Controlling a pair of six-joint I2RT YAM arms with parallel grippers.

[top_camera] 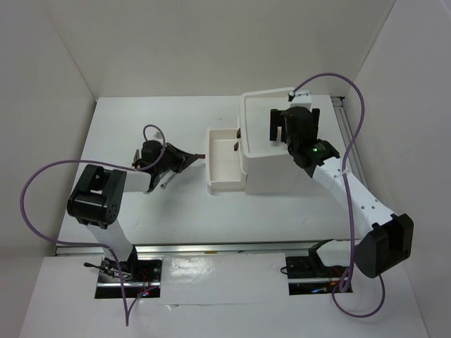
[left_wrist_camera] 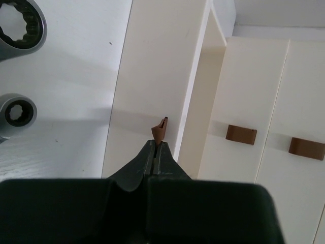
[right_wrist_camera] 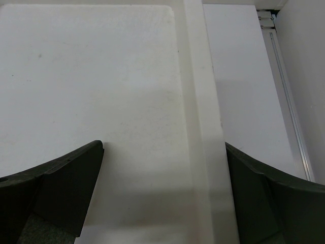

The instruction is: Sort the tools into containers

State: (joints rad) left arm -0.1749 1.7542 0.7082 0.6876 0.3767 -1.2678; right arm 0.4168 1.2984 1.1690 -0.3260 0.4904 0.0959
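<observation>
Left gripper (left_wrist_camera: 155,147) has its two dark fingers pressed together on the small dark red knob (left_wrist_camera: 160,127) of a white plastic pull-out drawer (top_camera: 225,186). The pinch sits at the knob's outer end and the root shows past the fingertips.

Left of the white box-shaped plastic cabinet (top_camera: 271,176), on the table just beside that gripper, lie two silver ratchet wrenches. One ring head (left_wrist_camera: 42,25) is above the other (left_wrist_camera: 31,113) in the wrist view, and neither has been sorted yet.

The drawer stands drawn well out of the cabinet's left face. It looks bare.

My guess is that the step in hand is opening this drawer to receive a tool. To do it well, pull straight along the drawer's line, directly away from the cabinet, so it doesn't bind. Stop before it comes free of the cabinet, and only then let go of the knob.

Farther back, the right gripper (right_wrist_camera: 163,150) hangs over the cabinet's shallow white rimmed top tray (right_wrist_camera: 195,101), its fingers spread wide with nothing between them.
</observation>
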